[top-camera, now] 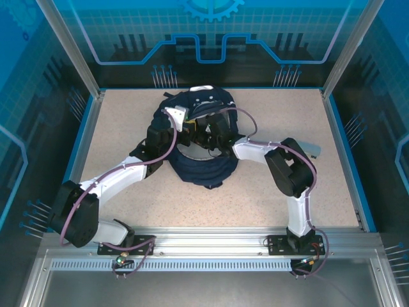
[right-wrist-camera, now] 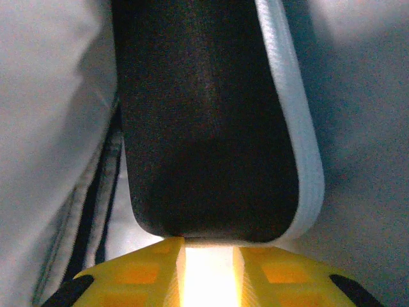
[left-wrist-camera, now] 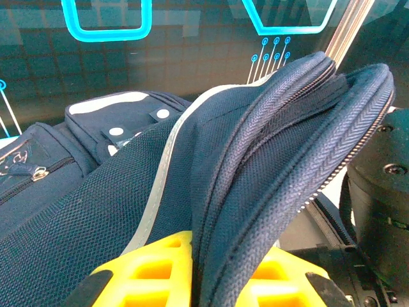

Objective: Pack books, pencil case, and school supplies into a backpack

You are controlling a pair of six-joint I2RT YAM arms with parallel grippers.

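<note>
The big blue backpack (top-camera: 203, 171) lies in the middle of the sandy counter (top-camera: 121, 128), a bit toward the far side. It is by far the biggest thing there. Both arms bend in toward it and meet over its open top. The left arm (top-camera: 121, 173) comes from the near left corner. The right arm (top-camera: 291, 169) comes from the near right, folds like an elbow and reaches left. In the left wrist view, the left gripper (left-wrist-camera: 220, 281) is pressed together on a fold of the backpack's edge. The blue cloth with its zipper (left-wrist-camera: 358, 137) runs right down between the two yellow fingers (left-wrist-camera: 160, 268), so it is pinching the backpack. Behind that fold you can see more of the bag, with a white stripe (left-wrist-camera: 108, 105), small white dots and a little zip pull (left-wrist-camera: 38, 171) on a pocket. In the right wrist view, the right gripper (right-wrist-camera: 208, 256) has its yellow fingers (right-wrist-camera: 147, 268) close together, with only a thin bright gap between them. A dark rounded thing with a white edge (right-wrist-camera: 211, 128) sits right at the fingertips. It is too close and blurry to say what it is. I cannot tell if the gripper is pinching it or only touching it. Pale, blurry cloth shows on both sides of it. A small grey thing (top-camera: 313, 151) lies on the counter just beside the right arm, apart from the backpack.
</note>
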